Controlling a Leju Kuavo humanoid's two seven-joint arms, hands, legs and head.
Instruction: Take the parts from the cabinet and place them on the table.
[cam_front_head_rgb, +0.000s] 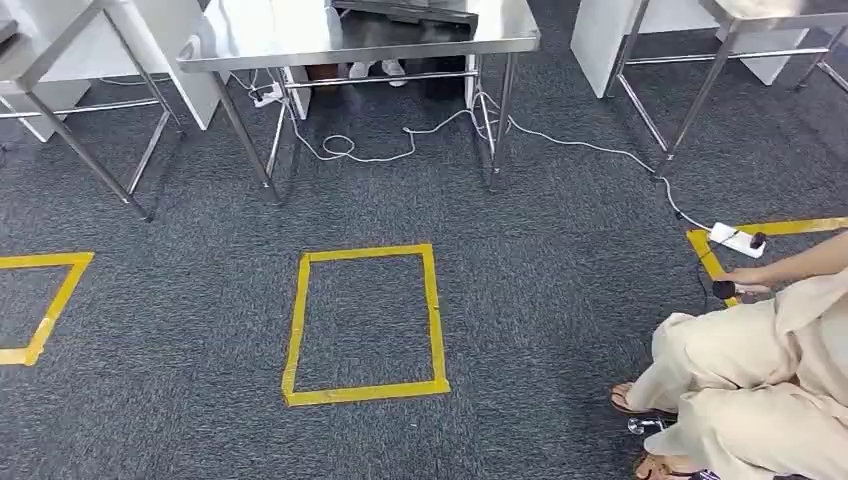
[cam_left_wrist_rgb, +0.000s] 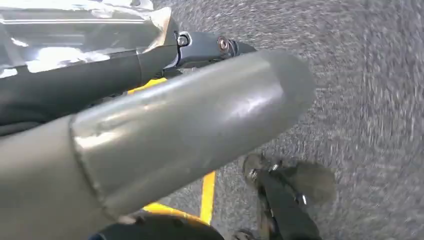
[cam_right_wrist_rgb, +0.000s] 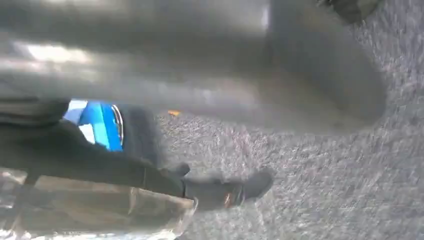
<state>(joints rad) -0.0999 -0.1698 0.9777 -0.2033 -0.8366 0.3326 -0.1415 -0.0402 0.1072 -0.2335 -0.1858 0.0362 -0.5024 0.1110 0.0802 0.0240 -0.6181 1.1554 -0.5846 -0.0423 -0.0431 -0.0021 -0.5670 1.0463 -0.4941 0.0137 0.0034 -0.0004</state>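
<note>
My left hand (cam_left_wrist_rgb: 150, 110) hangs over grey carpet, its thick grey thumb across the left wrist view. Its dark fingers (cam_left_wrist_rgb: 90, 80) lie along a shiny clear plastic packet (cam_left_wrist_rgb: 75, 30) and hold it against the hand. My right hand (cam_right_wrist_rgb: 200, 75) is blurred, and its dark fingers (cam_right_wrist_rgb: 125, 170) hold a second clear plastic packet (cam_right_wrist_rgb: 100, 212). Something blue (cam_right_wrist_rgb: 100, 125) shows behind those fingers, but I cannot tell what it is. A steel table (cam_front_head_rgb: 360, 40) stands ahead at the far side of the floor.
A yellow tape square (cam_front_head_rgb: 365, 322) marks the carpet in front of the table, with another (cam_front_head_rgb: 40, 300) at the left. A person in beige (cam_front_head_rgb: 760, 370) sits at the right near a white power strip (cam_front_head_rgb: 737, 240). A white cable (cam_front_head_rgb: 400, 150) trails under the table. More steel tables stand at both sides.
</note>
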